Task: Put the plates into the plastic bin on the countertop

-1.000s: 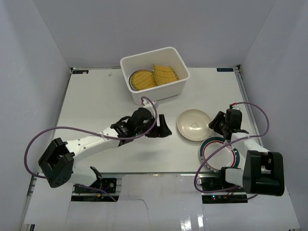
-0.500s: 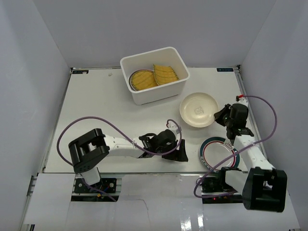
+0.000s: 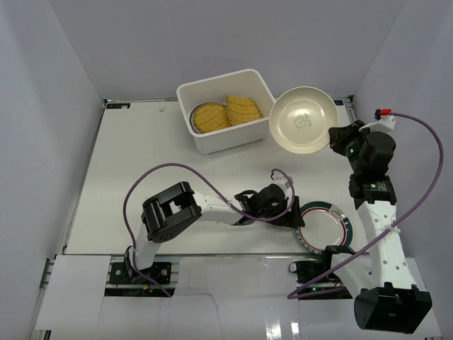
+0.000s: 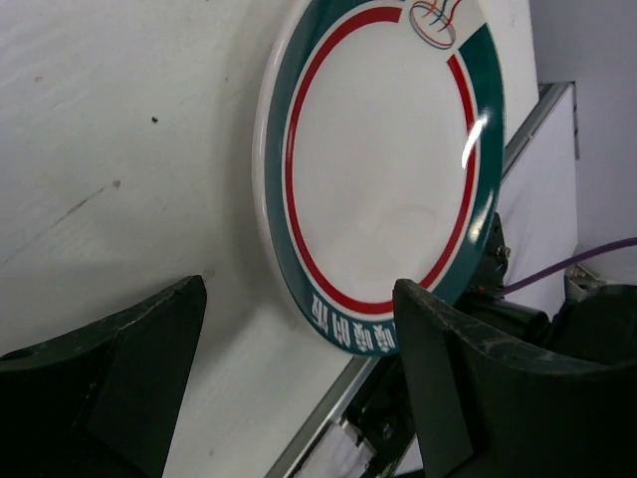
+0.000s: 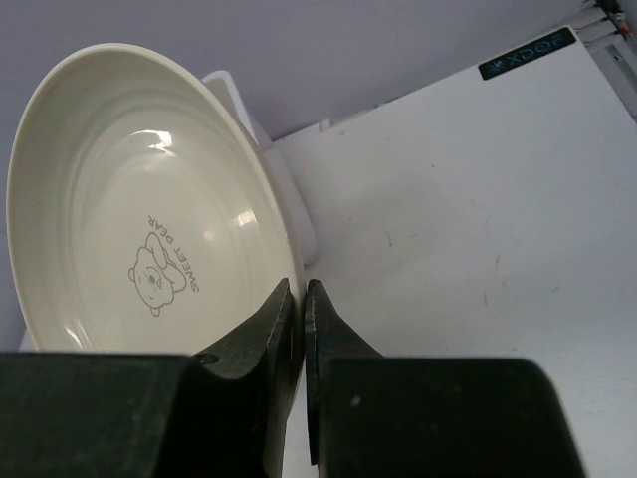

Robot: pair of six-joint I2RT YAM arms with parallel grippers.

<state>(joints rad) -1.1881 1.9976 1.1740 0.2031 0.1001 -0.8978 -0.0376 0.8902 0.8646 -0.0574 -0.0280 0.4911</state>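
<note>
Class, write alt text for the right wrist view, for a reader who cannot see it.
The right gripper, dark fingers shut, pinches the rim of a round cream plate printed with a small bear and "SWEET DEAR", holding it tilted above the white countertop. A corner of the white plastic bin shows just behind the plate.

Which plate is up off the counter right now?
The cream plate, held by its rim in the right gripper. The green-red-rimmed plate lies flat on the countertop, and both yellow plates sit in the bin.
</note>
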